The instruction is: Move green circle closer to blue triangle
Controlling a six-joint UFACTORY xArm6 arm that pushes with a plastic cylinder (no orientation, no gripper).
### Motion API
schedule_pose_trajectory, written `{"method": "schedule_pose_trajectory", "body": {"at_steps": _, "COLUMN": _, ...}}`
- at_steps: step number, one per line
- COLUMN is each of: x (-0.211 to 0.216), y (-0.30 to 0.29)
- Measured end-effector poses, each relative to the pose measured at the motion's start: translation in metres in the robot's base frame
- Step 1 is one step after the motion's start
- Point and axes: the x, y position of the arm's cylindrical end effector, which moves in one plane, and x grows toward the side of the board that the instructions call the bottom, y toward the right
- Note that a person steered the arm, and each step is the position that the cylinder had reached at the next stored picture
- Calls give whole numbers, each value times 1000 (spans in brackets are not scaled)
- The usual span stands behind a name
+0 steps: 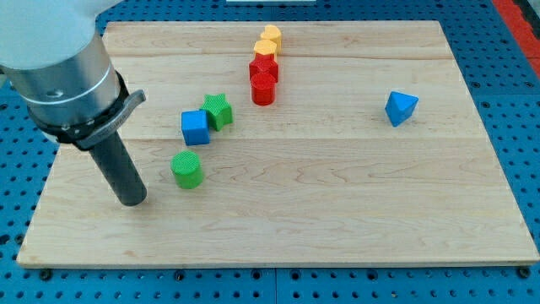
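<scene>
Green circular block (186,169) sits well apart from the blue triangular block (401,108); the push remains undone. My tip (132,201) rests just left of it, a bare rod without fingers.

We count eight small coloured blocks on the pale wooden table (337,211).

Green, two: one green cylinder block (187,170), one green star-shaped block (218,111).

Blue, two: one blue cube block (195,127), one blue triangle block (401,108).

Red, two: one red cylinder block (263,89), one red star-shaped block (264,67).

Yellow, two pieces as we read them: upper yellow block (271,36) and lower yellow block (266,50), shapes unclear. That makes eight.

One dark rod.
</scene>
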Motion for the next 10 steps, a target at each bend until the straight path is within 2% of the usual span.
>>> {"method": "schedule_pose_trajectory", "body": {"at_steps": 1, "x": -9, "y": 68}}
{"method": "schedule_pose_trajectory", "body": {"at_steps": 2, "x": -36, "y": 115}}
{"method": "schedule_pose_trajectory", "body": {"at_steps": 3, "x": -37, "y": 91}}
{"method": "schedule_pose_trajectory", "body": {"at_steps": 4, "x": -63, "y": 119}}
{"method": "schedule_pose_trajectory", "body": {"at_steps": 5, "x": -71, "y": 134}}
{"method": "schedule_pose_trajectory", "body": {"at_steps": 6, "x": -73, "y": 100}}
{"method": "schedule_pose_trajectory", "body": {"at_steps": 7, "x": -102, "y": 122}}
{"method": "schedule_pose_trajectory", "body": {"at_steps": 9, "x": -117, "y": 256}}
{"method": "schedule_pose_trajectory", "body": {"at_steps": 10, "x": -96, "y": 208}}
